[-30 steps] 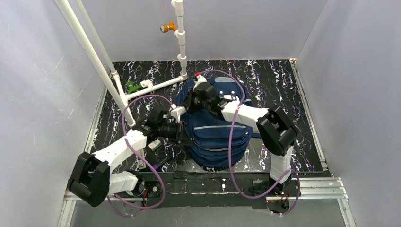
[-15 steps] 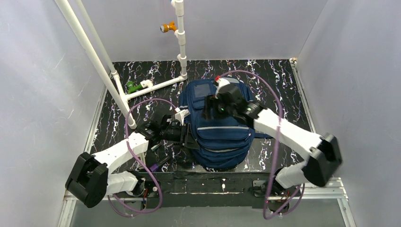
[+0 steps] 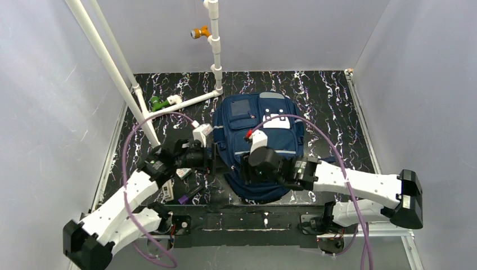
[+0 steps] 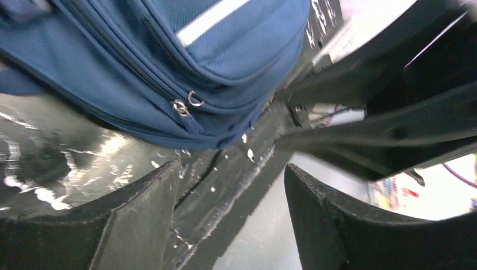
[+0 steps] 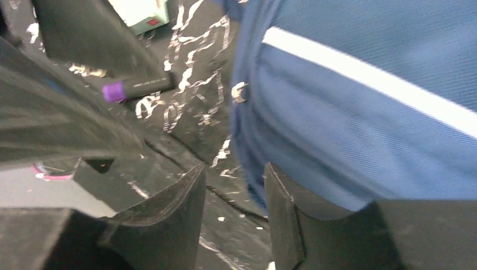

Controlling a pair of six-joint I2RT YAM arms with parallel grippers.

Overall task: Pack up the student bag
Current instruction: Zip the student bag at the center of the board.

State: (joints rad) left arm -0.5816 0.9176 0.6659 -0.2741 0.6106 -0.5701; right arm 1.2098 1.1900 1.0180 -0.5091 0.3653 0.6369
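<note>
The student bag (image 3: 264, 126), navy with grey stripes and white patches, lies flat in the middle of the black marbled table. My left gripper (image 3: 218, 160) hangs open beside the bag's near-left edge; in the left wrist view the left gripper (image 4: 232, 169) holds nothing, and the bag (image 4: 169, 50) with its zip pulls (image 4: 188, 104) lies just beyond the fingers. My right gripper (image 3: 246, 169) sits low at the bag's near-left corner. The right gripper (image 5: 235, 167) stands open and empty, its right finger (image 5: 292, 214) next to the bag's fabric (image 5: 365, 112).
A purple-capped marker (image 3: 185, 197) and small boxes (image 3: 181, 173) lie on the table left of the bag; the marker (image 5: 135, 87) also shows in the right wrist view. A white pipe frame (image 3: 185, 101) with a green fitting (image 3: 157, 104) stands at the back left.
The right arm swung from the bag's far top down to its near-left corner. The left gripper opened and drew back slightly from the bag's side.
</note>
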